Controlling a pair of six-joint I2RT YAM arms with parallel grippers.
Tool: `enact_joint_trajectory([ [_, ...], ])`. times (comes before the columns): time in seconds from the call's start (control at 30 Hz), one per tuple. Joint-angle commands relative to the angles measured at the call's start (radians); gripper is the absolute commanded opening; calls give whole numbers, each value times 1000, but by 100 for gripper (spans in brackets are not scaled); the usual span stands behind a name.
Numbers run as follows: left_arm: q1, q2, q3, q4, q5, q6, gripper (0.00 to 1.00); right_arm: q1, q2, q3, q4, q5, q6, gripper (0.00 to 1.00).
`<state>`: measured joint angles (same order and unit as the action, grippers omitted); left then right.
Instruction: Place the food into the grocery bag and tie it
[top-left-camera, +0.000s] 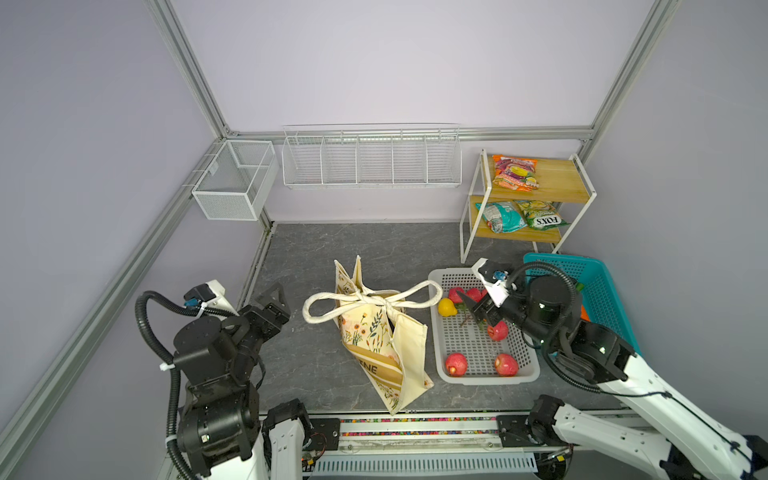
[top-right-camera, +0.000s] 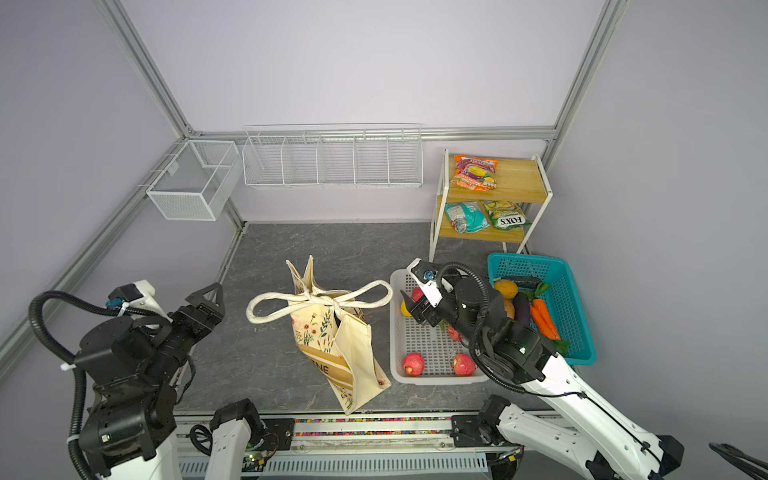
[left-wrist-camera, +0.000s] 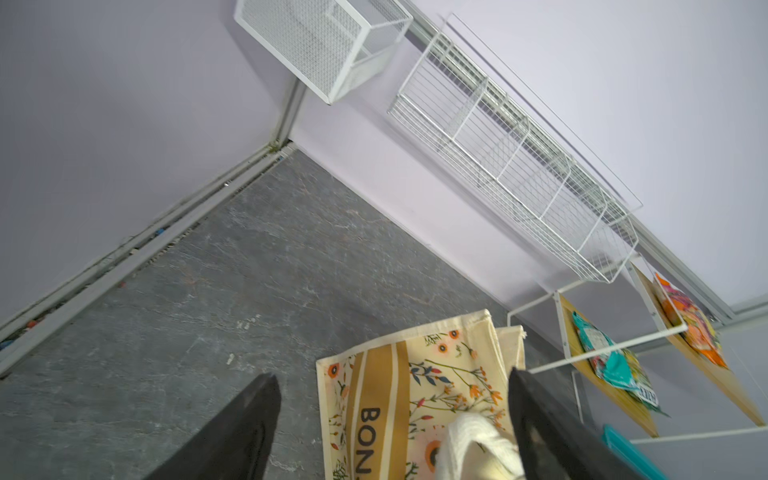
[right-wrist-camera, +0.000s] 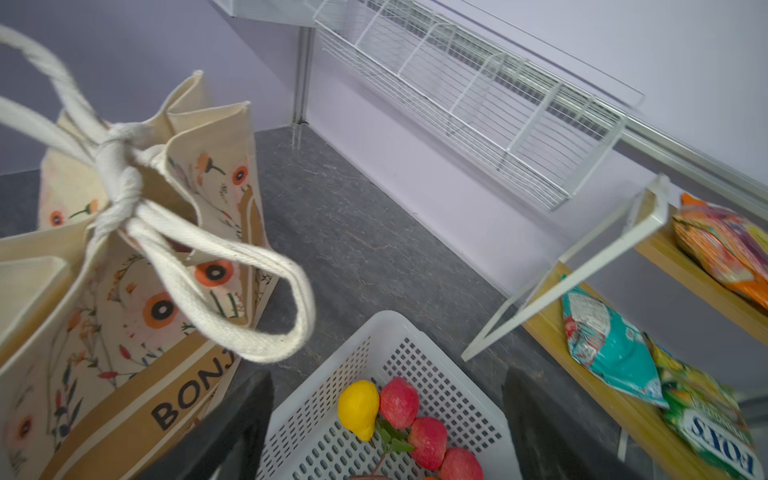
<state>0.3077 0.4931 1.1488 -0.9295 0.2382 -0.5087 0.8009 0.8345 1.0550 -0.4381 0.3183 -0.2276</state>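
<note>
Tying looks like the step in hand, and by my judgement it is at its end: the bag (top-left-camera: 374, 332) stands in the middle of the table (top-left-camera: 316, 257), and its handles (right-wrist-camera: 232, 249) are crossed into a knot (top-left-camera: 384, 300) over the mouth, with one loop spreading to the left and one to the right. The left hand (top-left-camera: 274, 301) is left of the bag, near the left loop but apart from it in both top views; its fingers (left-wrist-camera: 232, 432) stand wide apart and hold nothing. The right hand (top-left-camera: 471, 309) hangs over the far part of the white basket (top-left-camera: 486, 377), near the right loop, also wide apart and empty. What troubles me is the food. Red fruit (top-left-camera: 456, 363) and a yellow fruit (top-left-camera: 446, 307) lie in the white basket, carrots (top-right-camera: 544, 318) and an eggplant (top-right-camera: 522, 307) in the teal basket (top-right-camera: 575, 307) at the right, and three packets (top-left-camera: 515, 172) on the shelf (top-left-camera: 557, 174) at the far right. Whether anything is inside the bag I cannot tell, because the knot and the folded cloth hide the inside. So the next move, as I judge it, calls for one of two things. If the packing counts as done, both arms only need to draw back without catching a loop. If not, the knot must be opened before the right hand, which is above the fruit, can bring any piece to the bag.
</note>
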Motion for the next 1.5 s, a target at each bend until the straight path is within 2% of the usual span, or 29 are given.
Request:
enact_joint_trajectory([
  [0.0,-1,-61,-121,60,-179,-47,86,-83,-2,-21,-106,125,156,89],
  [0.1,-1,-106,-251,101,-222,-58,85,-196,-16,-96,-126,143,266,89],
  [0.23,-1,-156,-387,144,-266,-59,85,-334,-36,-224,-84,80,340,89],
  [0.27,-1,-163,-418,160,-279,-61,88,-374,-40,-254,-62,59,358,89],
  [0.3,-2,-161,-442,190,-281,-65,99,-412,-45,-287,-31,41,371,89],
  [0.4,-2,-129,-464,226,-287,-65,100,-489,-72,-403,104,37,390,89],
  [0.57,-2,-129,-589,369,-334,-74,100,-582,-82,-573,391,26,362,89],
  [0.63,-2,-140,-653,449,-344,-74,100,-589,-62,-636,529,50,333,89],
  [0.83,-30,-153,-800,633,-481,-45,100,-637,104,-715,820,134,263,89],
  [0.9,-100,-135,-830,690,-558,-8,100,-658,178,-730,907,149,244,89],
  [1.0,-155,-97,-883,815,-637,51,100,-680,268,-758,1053,162,232,89],
  [1.23,-170,52,-1031,1160,-674,108,100,-697,449,-785,1291,159,219,89],
  [1.4,-170,277,-1066,1439,-627,170,100,-707,614,-779,1464,135,210,89],
  [1.47,-172,404,-1069,1576,-602,200,100,-707,634,-767,1455,79,187,89],
])
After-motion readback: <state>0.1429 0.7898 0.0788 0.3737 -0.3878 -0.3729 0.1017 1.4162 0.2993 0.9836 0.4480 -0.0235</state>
